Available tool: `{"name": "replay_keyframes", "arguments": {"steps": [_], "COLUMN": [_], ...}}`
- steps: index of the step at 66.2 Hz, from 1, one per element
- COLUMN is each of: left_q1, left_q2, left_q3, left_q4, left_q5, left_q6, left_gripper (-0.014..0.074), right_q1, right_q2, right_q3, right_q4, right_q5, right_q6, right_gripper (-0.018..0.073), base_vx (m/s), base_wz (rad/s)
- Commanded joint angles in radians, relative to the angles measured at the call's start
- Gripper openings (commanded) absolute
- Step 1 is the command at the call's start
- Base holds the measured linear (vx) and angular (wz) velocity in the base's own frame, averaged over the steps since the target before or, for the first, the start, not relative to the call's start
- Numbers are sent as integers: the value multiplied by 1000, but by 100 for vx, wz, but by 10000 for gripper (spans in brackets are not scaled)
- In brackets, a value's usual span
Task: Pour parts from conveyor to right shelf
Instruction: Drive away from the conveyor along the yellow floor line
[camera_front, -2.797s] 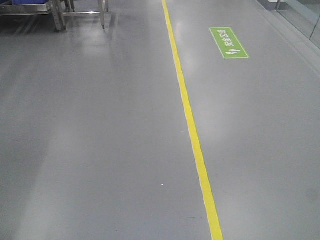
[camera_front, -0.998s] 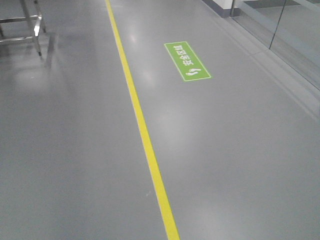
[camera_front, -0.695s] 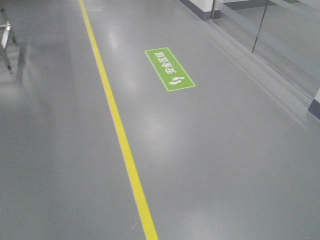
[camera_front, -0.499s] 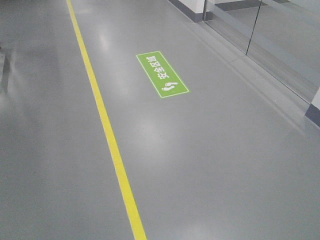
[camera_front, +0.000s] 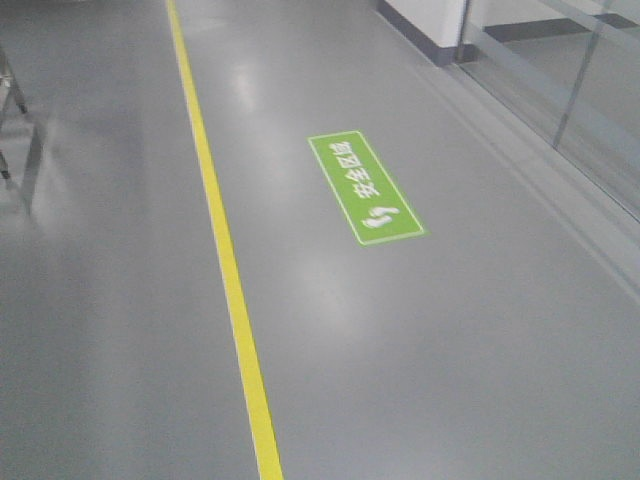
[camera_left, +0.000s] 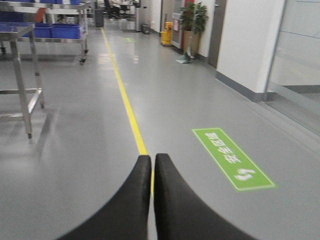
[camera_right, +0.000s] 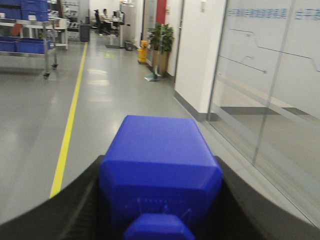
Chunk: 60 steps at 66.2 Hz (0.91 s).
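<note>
My right gripper (camera_right: 160, 172) is shut on a bright-blue block part (camera_right: 159, 145) with a small stud facing the camera. It is held between the black fingers (camera_right: 75, 200), above the floor. My left gripper (camera_left: 151, 159) is shut and empty, its fingertips touching over the yellow floor line. The conveyor is out of view. Steel racks with blue tubs stand far off at the left in the left wrist view (camera_left: 50, 31) and the right wrist view (camera_right: 30, 45). I can see small wheels on them. No gripper shows in the front view.
A yellow line (camera_front: 225, 270) runs along the glossy grey floor, with a green floor sign (camera_front: 365, 187) to its right. A glass wall (camera_front: 600, 90) lines the right side. A steel table leg (camera_left: 22, 100) stands at left. A potted plant (camera_left: 192, 20) stands far down the corridor.
The front view has swung right across the floor, and the steel frame slid to the left edge. In the last half second the green sign has come nearer and shifted right.
</note>
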Motion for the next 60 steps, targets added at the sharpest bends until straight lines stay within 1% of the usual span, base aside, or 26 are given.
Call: {"name": "replay_keyframes", "arguments": {"steps": [1, 33, 60], "left_q1": [-5, -5, -5], "left_q2": [15, 15, 15], "left_q3": [-26, -26, -26], "left_q4": [0, 0, 0], "left_q5": [-68, -69, -68], "left_q6": [-4, -4, -4], "left_gripper": [-6, -6, -6], "right_q1": [-4, -4, -4], "right_q2": [21, 21, 21], "right_q3": [-26, -26, -26], "right_q4": [-6, -6, -5], "right_q5": [-77, -77, -78], "right_q6": [-6, -6, -6], "right_gripper": [-5, -5, -5], "base_vx": [71, 74, 79], "base_wz": [36, 36, 8]}}
